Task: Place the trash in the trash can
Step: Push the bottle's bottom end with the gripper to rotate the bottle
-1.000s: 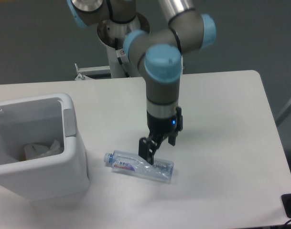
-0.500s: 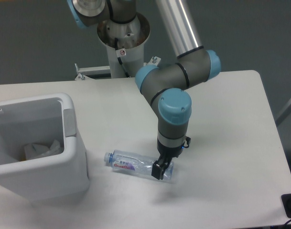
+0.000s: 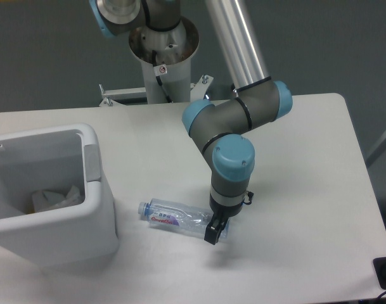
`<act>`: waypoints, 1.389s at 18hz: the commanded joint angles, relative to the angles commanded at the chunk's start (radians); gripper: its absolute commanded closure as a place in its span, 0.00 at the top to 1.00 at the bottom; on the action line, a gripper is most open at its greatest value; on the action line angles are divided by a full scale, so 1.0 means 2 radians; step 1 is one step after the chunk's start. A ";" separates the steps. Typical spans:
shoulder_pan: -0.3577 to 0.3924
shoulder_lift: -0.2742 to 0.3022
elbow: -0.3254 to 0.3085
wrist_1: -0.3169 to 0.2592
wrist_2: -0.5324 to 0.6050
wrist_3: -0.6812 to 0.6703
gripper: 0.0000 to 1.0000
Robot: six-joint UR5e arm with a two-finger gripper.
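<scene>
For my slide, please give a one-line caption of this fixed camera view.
Gripper down at the base end of the crushed bottle beside the white trash can holding paper.

The worktop [image 3: 294, 158] is white. The trash can [image 3: 53, 215] is white with a grey patch. The plastic bottle [image 3: 177, 218] is clear, with blue cap and red-blue label. The pincer [image 3: 213, 232] is black.

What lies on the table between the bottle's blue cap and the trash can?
Nothing: in the camera view only bare white table separates the bottle, cap toward the bin, from the trash can. The gripper is at the bottle's other end.
</scene>
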State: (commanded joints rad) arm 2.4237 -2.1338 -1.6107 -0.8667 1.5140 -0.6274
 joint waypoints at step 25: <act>-0.008 -0.017 0.006 0.001 0.002 -0.001 0.55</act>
State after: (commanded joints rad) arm 2.4068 -2.1675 -1.5984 -0.8652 1.5171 -0.6289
